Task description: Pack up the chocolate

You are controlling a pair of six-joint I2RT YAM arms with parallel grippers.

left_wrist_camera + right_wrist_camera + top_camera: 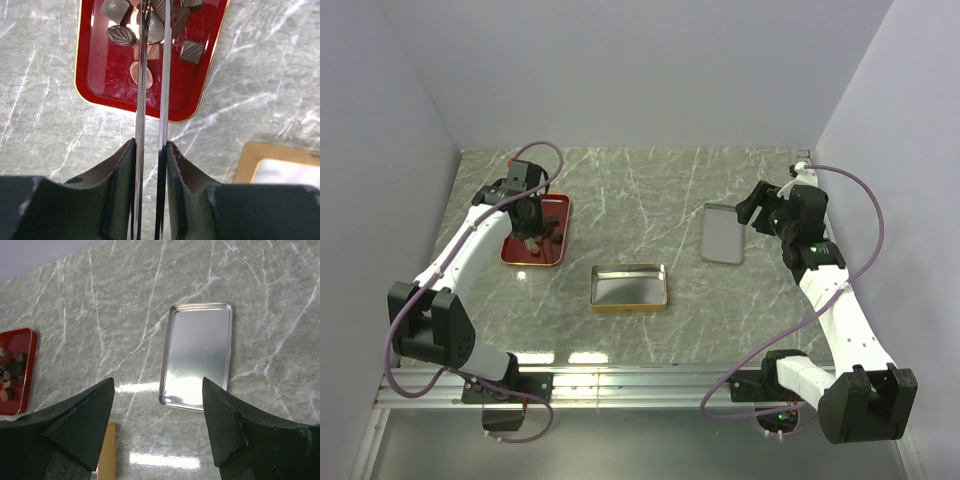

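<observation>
Chocolate (121, 35) is lying in a glossy red tray (95, 75) left of the gold tin (629, 287), the left gripper (531, 237) holding long metal tweezers over the pieces. Right of the tin, the right gripper (157, 385) is gaping wide by a flat silver lid (197, 360).

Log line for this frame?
left gripper: shut on tweezers over red tray | right gripper: open, by lid | tin: empty | lid: on table, off tin
</observation>
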